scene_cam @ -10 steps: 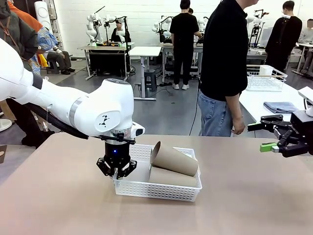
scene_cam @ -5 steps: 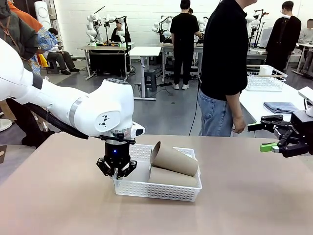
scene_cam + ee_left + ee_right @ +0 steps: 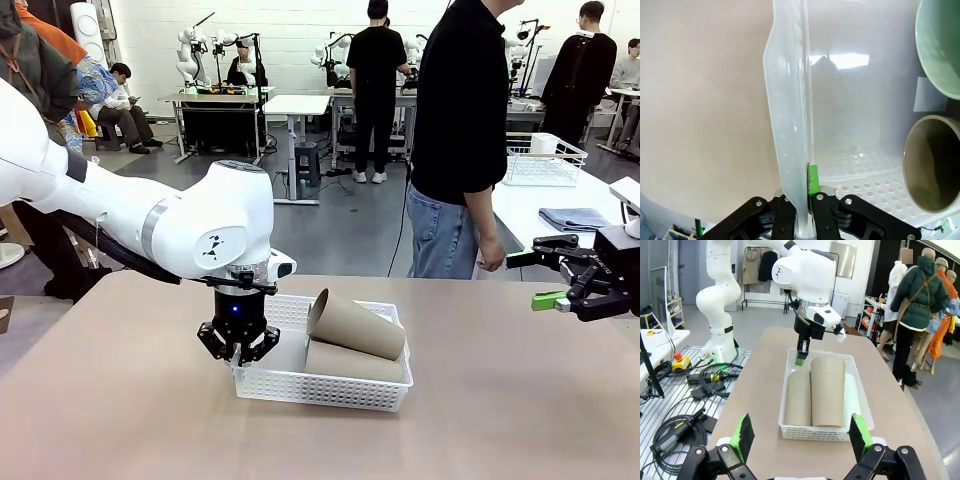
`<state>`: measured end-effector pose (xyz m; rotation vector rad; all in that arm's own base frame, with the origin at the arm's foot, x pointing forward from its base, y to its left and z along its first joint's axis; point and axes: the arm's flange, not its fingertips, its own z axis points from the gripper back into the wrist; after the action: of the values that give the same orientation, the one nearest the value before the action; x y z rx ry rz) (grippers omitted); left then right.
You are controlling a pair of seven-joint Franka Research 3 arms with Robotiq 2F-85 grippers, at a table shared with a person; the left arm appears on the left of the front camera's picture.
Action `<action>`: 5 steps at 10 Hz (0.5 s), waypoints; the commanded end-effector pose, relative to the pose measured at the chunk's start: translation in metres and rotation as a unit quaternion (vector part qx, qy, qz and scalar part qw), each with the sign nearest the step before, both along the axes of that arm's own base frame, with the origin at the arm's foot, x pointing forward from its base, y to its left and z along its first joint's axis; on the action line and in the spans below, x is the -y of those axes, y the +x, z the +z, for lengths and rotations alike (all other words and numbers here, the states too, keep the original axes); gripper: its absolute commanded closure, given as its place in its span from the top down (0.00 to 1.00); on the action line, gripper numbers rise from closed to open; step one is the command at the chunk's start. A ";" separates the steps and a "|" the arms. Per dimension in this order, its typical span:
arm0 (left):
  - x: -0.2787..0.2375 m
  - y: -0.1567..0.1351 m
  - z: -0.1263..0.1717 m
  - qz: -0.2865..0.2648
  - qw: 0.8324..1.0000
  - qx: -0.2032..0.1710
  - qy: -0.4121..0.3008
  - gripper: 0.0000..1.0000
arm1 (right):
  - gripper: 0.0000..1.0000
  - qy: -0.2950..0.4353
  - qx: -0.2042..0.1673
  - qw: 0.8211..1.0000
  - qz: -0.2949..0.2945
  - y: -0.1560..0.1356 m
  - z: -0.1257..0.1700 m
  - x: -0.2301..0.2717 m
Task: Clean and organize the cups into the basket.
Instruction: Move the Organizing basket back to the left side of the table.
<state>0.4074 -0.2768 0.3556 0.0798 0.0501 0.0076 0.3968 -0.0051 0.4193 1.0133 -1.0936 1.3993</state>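
The white lattice basket (image 3: pixel 320 385) stands on the table's middle. Two tan cups lie in it on their sides, one (image 3: pixel 355 322) resting tilted on top of the other (image 3: pixel 350 362). My left gripper (image 3: pixel 240 352) points straight down and is shut on the basket's left wall (image 3: pixel 790 125), with a green pad (image 3: pixel 813 180) pressed against its inner side. The left wrist view looks into the mouths of a mint green cup (image 3: pixel 940 45) and a tan cup (image 3: pixel 932 165). My right gripper (image 3: pixel 527 280) hangs open over the table's right edge, facing the basket (image 3: pixel 815 431).
A person in a black shirt (image 3: pixel 455 130) stands at the far side of the table, one hand (image 3: pixel 488 258) hanging near its edge. Bare tabletop (image 3: pixel 500 420) surrounds the basket. A white wire basket (image 3: pixel 543 160) and a folded cloth (image 3: pixel 573 217) sit on another table at right.
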 end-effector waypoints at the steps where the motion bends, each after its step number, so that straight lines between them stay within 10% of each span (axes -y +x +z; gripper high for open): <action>1: 0.000 0.000 -0.001 -0.001 1.000 0.000 0.002 0.00 | 1.00 0.001 -0.001 1.000 0.005 -0.002 -0.001 0.001; 5: 0.000 0.000 -0.001 -0.001 1.000 0.000 0.002 0.00 | 1.00 0.001 -0.001 1.000 0.005 -0.002 -0.001 0.001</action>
<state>0.4074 -0.2768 0.3556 0.0798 0.0501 0.0076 0.3969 -0.0049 0.4193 1.0134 -1.0931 1.3997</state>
